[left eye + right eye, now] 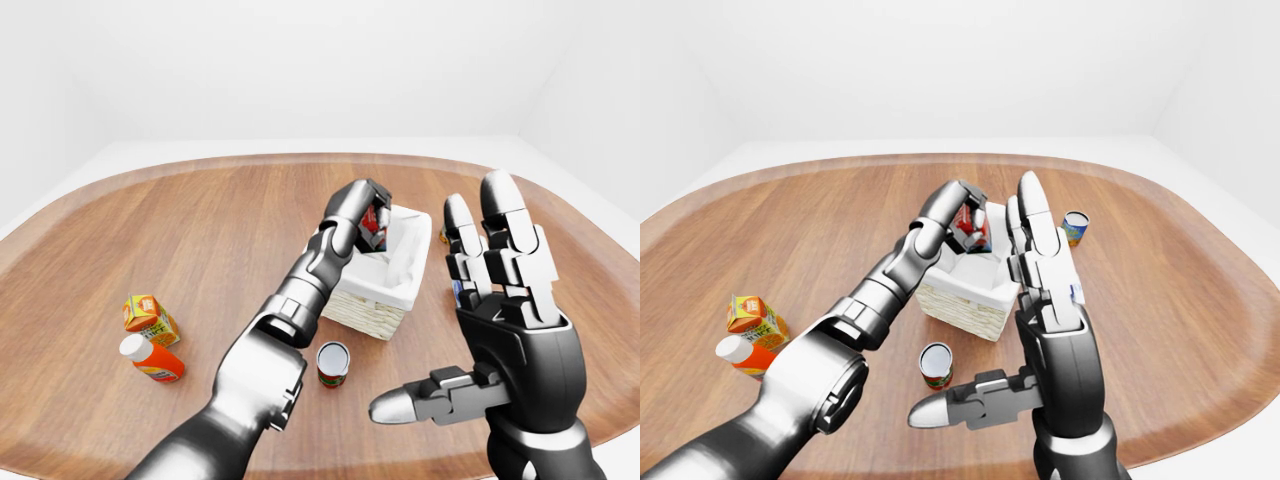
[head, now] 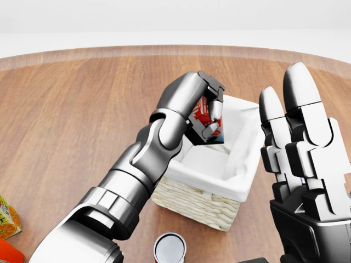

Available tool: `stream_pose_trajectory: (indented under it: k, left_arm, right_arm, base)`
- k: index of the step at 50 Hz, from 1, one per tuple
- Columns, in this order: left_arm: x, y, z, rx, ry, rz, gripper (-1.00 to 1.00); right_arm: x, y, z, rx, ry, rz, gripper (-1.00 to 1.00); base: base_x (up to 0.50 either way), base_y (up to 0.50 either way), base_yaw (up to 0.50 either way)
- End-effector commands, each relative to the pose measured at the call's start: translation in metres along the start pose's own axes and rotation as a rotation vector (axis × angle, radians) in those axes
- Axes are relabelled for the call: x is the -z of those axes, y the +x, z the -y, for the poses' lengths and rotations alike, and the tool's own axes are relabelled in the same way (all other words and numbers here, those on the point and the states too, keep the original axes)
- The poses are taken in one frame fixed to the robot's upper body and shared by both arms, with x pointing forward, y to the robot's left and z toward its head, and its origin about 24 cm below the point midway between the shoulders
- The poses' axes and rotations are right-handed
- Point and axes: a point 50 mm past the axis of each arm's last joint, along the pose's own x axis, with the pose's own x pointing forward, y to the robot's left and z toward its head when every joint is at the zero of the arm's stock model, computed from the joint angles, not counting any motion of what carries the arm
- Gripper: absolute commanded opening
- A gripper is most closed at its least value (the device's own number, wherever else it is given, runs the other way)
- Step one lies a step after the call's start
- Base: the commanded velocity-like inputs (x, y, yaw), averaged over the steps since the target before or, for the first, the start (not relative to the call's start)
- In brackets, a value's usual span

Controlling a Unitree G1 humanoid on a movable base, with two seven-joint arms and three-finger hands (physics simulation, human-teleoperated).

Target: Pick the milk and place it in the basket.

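In the head view my left hand [image 2: 207, 112] is clenched round the red milk carton [image 2: 204, 109], tilted, over the white-lined wicker basket [image 2: 200, 200] and dipping past its top-left rim, though I can't tell whether it touches the liner. In the left-eye view my right hand [image 1: 500, 300] stands upright with fingers spread, holding nothing, just right of the basket. In the right-eye view a tin can [image 1: 936, 364] stands near the basket, an orange juice carton [image 1: 750, 316] and an orange bottle [image 1: 740, 354] lie toward the wooden table's [image 1: 1200, 330] left edge, and another can [image 1: 1074, 227] sits beyond my right hand.

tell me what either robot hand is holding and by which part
The left robot hand grips the milk carton by its sides, above the basket. The right robot hand is open and holds nothing.
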Motion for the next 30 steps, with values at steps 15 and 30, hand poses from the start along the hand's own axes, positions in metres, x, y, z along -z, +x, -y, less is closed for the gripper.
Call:
stream_pose_trajectory:
  k: [15,30]
  left_arm:
    - [0.003,0.001,-0.003,-0.071,-0.010,-0.029,-1.00]
    - [0.012,0.001,-0.010,-0.082,-0.018,-0.062,1.00]
  right_arm:
    - [0.002,-0.001,-0.002,-0.006,0.007,-0.012,1.00]
    - [0.000,-0.001,-0.003,-0.010,0.011,-0.006,1.00]
  base:
    - [0.00,0.00,0.00]
    - [0.00,0.00,0.00]
